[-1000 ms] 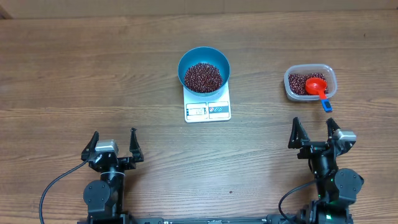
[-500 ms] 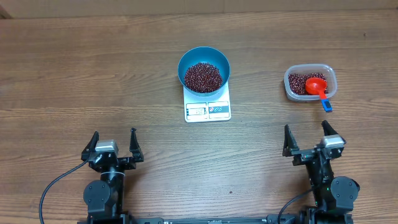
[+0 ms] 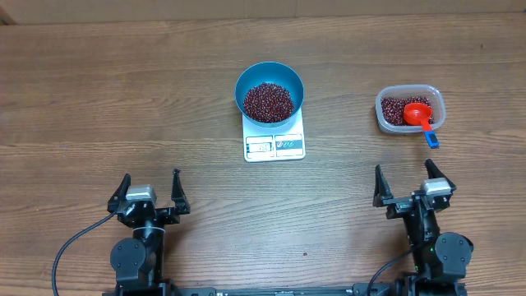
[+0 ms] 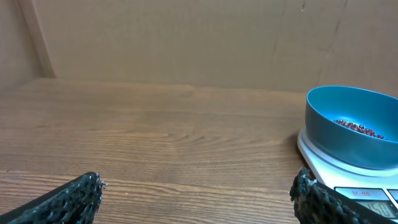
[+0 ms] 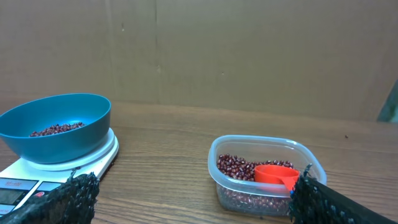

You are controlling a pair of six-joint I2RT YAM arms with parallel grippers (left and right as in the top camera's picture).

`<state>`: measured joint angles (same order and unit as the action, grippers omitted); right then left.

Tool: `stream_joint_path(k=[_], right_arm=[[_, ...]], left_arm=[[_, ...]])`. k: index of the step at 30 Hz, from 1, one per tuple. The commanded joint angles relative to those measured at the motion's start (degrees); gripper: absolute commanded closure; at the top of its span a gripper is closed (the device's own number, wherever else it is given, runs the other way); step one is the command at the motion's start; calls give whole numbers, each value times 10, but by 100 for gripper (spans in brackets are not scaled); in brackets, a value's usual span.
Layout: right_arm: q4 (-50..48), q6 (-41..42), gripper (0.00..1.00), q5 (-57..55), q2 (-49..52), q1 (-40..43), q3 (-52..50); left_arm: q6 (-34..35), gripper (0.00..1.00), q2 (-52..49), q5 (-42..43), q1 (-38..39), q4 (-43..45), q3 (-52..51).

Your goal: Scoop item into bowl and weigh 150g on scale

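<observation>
A round blue bowl (image 3: 269, 89) stands on the white scale (image 3: 274, 141) at the table's middle, with a pile of dark red-brown beans (image 3: 268, 101) inside. The left wrist view catches the bowl (image 4: 354, 124) on the scale (image 4: 348, 171) at the right; the right wrist view has the bowl (image 5: 56, 127) at the left. More beans (image 3: 396, 111) fill a clear tub (image 3: 410, 109) at the right, where a red scoop (image 3: 418, 114) lies. My left gripper (image 3: 150, 187) stands open near the front left. Open too, my right gripper (image 3: 406, 182) hangs short of the tub (image 5: 267, 174), nothing between its fingers.
The scoop's blue handle end (image 3: 431, 140) juts over the tub's near rim onto the wooden table (image 3: 123, 99). A cardboard wall (image 4: 186, 37) closes the far side of the table.
The right arm has drawn back toward the front edge and a little left, away from the tub. The left arm, bowl and scale have stayed put.
</observation>
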<state>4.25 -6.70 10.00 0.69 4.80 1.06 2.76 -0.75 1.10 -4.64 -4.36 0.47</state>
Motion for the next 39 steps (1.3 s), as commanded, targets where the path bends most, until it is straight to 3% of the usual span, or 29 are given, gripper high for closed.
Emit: stream_joint_path(k=[1, 39], right_arm=[[2, 14, 0, -26, -6, -14, -6], [0, 24, 0, -27, -5, -26, -6]], left_arm=[[-11, 0, 5, 0, -5, -1, -2], [-11, 0, 5, 0, -5, -1, -2]])
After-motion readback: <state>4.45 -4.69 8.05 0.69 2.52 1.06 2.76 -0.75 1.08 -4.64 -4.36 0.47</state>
